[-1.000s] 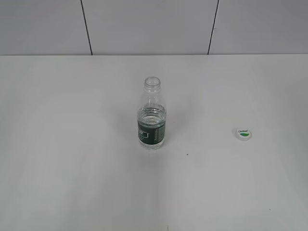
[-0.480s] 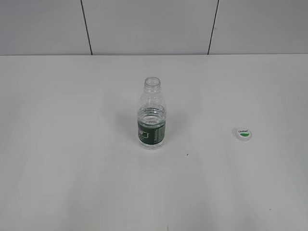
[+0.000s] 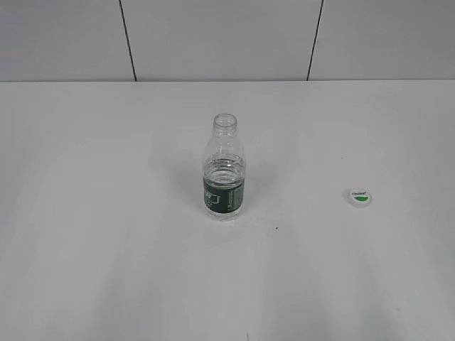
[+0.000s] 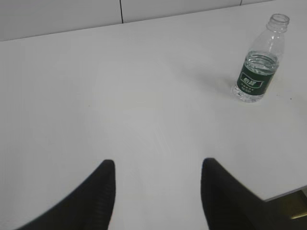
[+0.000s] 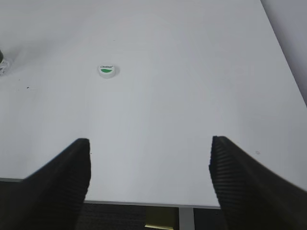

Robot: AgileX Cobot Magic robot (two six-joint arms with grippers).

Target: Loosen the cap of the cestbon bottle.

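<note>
From the outside camera I see the bottle (image 3: 225, 170) standing upright near the middle of the white table (image 3: 106, 249), its neck open, with some water in it and a dark green label band around the lower body. The cap (image 3: 360, 196) lies flat on the table well apart from the bottle, toward the right edge, green mark facing up. Neither of my arms shows in that view.

My left wrist camera gives what the outside camera lacks: my left gripper (image 4: 158, 167), its two dark fingers spread apart and holding nothing, hanging over bare tabletop near the front edge. The bottle (image 4: 259, 60) stands well off toward the far right of that picture; the cap is out of frame there.

My right wrist camera shows my right gripper (image 5: 149, 151) with fingers spread wide, empty, above the table's front edge near the right corner. The cap (image 5: 107, 71) sits well ahead of it on open surface. Only a sliver of the bottle (image 5: 3, 64) shows at the left border.
</note>
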